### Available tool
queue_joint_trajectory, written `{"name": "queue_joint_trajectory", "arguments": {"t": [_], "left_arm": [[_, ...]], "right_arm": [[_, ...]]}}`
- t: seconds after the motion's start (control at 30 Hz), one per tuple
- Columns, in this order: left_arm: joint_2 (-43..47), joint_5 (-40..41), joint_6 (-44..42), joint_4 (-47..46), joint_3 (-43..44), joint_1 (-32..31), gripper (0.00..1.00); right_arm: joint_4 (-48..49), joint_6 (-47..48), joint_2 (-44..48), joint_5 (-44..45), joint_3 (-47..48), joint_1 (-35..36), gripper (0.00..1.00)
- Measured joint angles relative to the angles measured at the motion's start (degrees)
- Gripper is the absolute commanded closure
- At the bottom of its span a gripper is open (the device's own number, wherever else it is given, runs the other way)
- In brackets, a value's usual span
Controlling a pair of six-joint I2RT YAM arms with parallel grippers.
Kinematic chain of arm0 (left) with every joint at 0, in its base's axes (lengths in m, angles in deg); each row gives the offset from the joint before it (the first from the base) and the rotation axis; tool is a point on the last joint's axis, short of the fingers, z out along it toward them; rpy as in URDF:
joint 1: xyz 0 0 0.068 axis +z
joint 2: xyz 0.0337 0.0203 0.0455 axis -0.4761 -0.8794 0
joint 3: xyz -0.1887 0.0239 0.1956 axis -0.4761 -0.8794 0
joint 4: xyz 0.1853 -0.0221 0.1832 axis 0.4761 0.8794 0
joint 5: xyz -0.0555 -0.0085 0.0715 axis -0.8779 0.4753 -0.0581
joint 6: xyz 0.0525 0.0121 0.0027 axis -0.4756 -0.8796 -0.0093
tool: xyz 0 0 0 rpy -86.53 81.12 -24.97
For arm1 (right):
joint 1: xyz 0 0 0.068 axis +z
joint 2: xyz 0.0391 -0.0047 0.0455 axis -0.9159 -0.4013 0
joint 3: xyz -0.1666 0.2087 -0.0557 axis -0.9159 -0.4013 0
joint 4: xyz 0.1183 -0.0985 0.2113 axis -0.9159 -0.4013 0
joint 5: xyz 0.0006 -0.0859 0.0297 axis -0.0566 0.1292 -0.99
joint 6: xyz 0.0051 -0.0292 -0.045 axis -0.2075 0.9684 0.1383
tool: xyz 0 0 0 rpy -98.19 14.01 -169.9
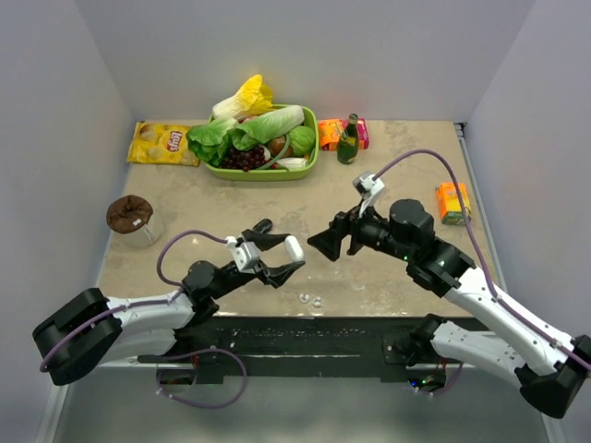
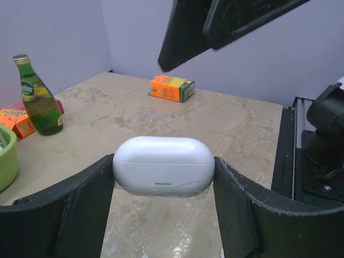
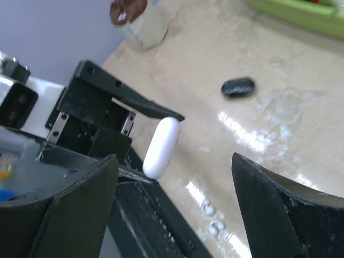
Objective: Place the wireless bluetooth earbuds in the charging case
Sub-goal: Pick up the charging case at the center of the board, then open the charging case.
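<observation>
The white charging case (image 2: 164, 164) is a smooth rounded oval with its lid shut, a thin seam running round it. It is clamped by its two ends in the left gripper (image 1: 282, 247), lifted off the table (image 3: 301, 70). Two whitish earbuds (image 1: 310, 300), tiny and translucent, lie side by side on the table near its front edge. A black oval case (image 3: 238, 87) lies flat further back.

The overhead camera looks down from behind the near edge across the whole table (image 1: 397, 268). The wrist cameras face each other, close in, sharing the white case (image 2: 164, 165).
</observation>
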Motion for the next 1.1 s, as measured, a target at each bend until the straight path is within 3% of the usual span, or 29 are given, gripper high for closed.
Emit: {"name": "queue_joint_trajectory", "arguments": {"t": [0.23,0.57,1.1], "left_arm": [[0.59,4.48,-6.4,2.08,-0.68,-7.1,1.0],[2.58,11.13,-11.26,5.46,-1.25,-9.97,1.0],[4.63,14.23,-14.64,8.09,-1.75,-12.98,1.0]], "right_arm": [[-2.27,0.7,-4.42,2.1,0.28,8.17,0.12],[-3.06,0.63,-9.7,7.02,0.33,10.05,0.15],[-3.28,0.63,-14.05,8.39,0.33,10.36,0.16]]}}
